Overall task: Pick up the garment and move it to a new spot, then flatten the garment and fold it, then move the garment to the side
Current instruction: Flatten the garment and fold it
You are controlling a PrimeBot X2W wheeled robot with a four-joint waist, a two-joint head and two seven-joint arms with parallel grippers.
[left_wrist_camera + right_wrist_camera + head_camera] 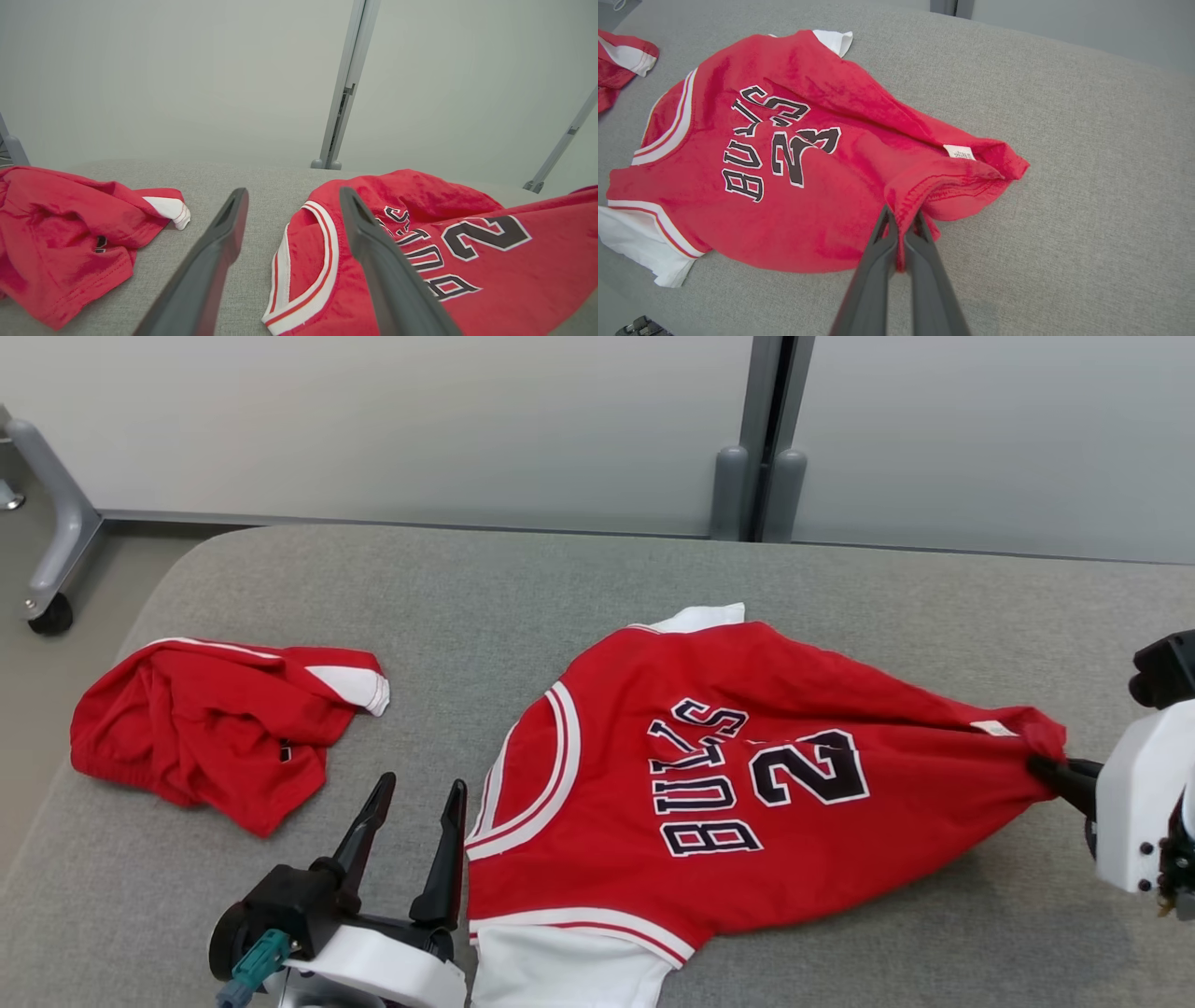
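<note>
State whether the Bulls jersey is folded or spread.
Spread but rumpled: the jersey lies lettering-up, hem bunched in the right claw.

Bright, even, diffuse light from above. Faint soft shadow under garment (747, 756) on bench (560, 588). Fingers of my left hand (292, 191) soft-focus close up; wide-angle stretch at wrist-view edges. Head view sharp.

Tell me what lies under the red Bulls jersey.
The jersey lies on the grey fabric surface, which shows all around it. A white sleeve pokes out at its near edge. Anything beneath the cloth itself is covered.
</note>
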